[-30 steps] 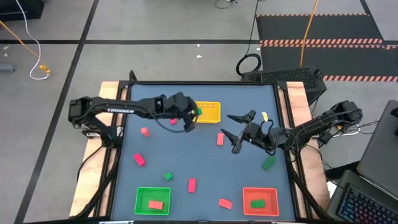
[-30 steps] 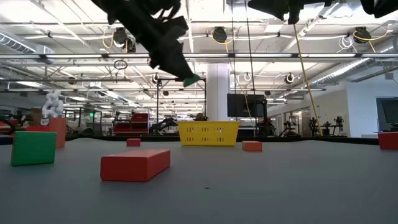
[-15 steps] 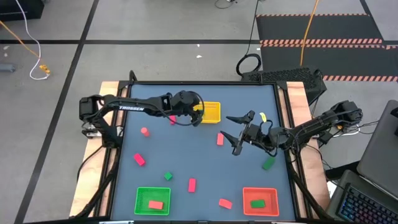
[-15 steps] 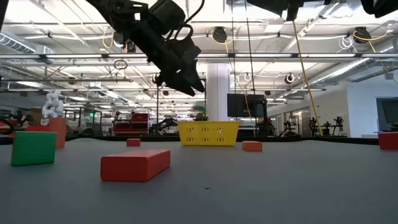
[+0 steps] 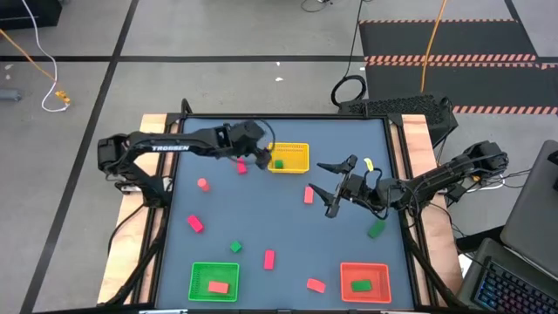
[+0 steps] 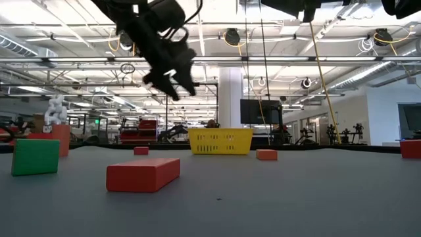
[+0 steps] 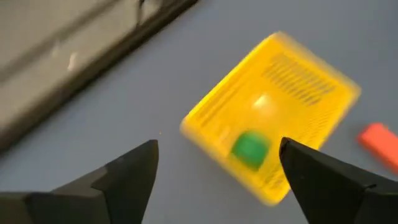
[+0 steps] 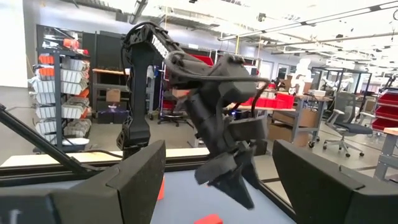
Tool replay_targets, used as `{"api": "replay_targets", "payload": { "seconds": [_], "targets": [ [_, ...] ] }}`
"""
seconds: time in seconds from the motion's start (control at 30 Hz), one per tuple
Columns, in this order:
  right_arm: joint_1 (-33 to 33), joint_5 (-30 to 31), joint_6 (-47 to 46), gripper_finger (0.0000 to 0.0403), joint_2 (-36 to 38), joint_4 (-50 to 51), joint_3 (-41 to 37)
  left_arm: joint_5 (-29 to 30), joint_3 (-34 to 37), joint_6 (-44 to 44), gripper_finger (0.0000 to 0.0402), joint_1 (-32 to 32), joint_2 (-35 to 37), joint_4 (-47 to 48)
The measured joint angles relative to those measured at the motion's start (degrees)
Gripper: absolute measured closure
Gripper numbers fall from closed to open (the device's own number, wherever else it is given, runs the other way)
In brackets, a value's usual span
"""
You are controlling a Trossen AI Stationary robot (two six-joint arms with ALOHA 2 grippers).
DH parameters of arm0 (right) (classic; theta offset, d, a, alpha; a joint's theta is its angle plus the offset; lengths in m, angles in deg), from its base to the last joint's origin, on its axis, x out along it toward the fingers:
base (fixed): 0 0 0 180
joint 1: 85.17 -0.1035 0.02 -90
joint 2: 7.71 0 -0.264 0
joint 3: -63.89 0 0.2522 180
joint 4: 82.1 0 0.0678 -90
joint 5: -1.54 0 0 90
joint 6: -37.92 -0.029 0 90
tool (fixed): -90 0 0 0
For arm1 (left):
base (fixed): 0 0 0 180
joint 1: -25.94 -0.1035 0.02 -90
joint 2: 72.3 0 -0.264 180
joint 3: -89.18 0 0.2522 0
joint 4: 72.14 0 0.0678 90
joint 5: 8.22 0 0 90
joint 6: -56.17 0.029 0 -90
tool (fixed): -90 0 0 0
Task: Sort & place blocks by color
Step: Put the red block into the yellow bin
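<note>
A green block lies inside the yellow basket at the table's far middle; the left wrist view also shows this green block. My left gripper hovers open just left of that basket, above the table, nothing between its fingers; the low view shows this left gripper high up. My right gripper hangs open over the table's right middle, empty. Loose blocks rest flat on the table: red ones, a pink one, green ones.
A green basket at the near left holds a red block. A red basket at the near right holds a green block. A salmon block lies between them. Closest to the low camera lie a red bar and a green cube.
My left gripper carried a green block toward the table's right until it was over the yellow basket. It opened and let go there. The block now lies in the basket. The gripper has since drawn back toward the left.
</note>
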Motion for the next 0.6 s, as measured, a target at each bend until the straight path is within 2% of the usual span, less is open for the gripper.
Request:
{"api": "replay_targets", "payload": {
  "seconds": [0.07,0.2,0.4,0.6],
  "targets": [
    [0.0,0.0,-0.49,0.0115,0.0,0.0,0.0,0.07,0.01,-4.89,0.0093,-1.33,0.55,5.27],
    [0.0,0.02,-1.73,0.0115,0.0,-0.27,0.0,-0.05,0.07,-8.71,0.0129,-2.98,-0.07,15.03],
    [0.0,-0.02,-1.75,0.0115,0.0,-1.52,0.0,-0.34,-0.07,-12.25,0.0166,-3.54,-1.97,15.97],
    [0.0,-0.09,-1.62,0.0115,0.02,-1.92,0.0,-4.23,0.0,-17.2,0.0167,-5.1,-7.36,16.57]
  ]
}}
